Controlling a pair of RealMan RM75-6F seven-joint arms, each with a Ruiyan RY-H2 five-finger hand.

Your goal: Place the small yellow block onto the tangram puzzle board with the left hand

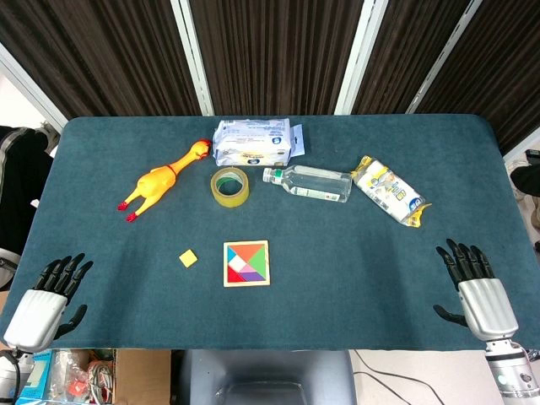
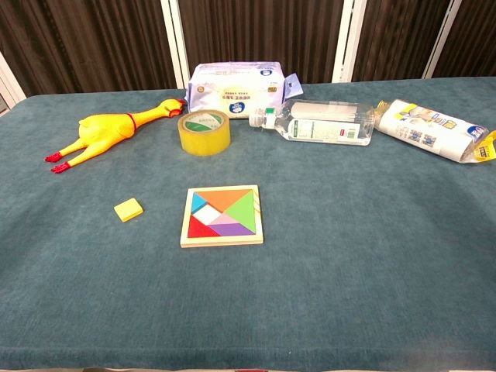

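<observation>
A small yellow block [image 1: 188, 258] [image 2: 129, 209] lies flat on the teal table, just left of the tangram puzzle board [image 1: 246, 263] [image 2: 222, 216], a square wooden frame filled with coloured pieces. My left hand [image 1: 48, 301] hovers over the near left corner of the table, fingers spread and empty, well left of the block. At the near right edge my right hand [image 1: 477, 292] hovers open too, holding nothing. Neither hand shows in the chest view.
Across the back stand a rubber chicken [image 1: 159, 182] [image 2: 108, 132], a tape roll [image 1: 230, 186] [image 2: 204, 132], a pack of wipes [image 1: 254, 141] [image 2: 240, 90], a lying plastic bottle [image 1: 309, 183] [image 2: 324, 123] and a snack bag [image 1: 388, 191] [image 2: 434, 130].
</observation>
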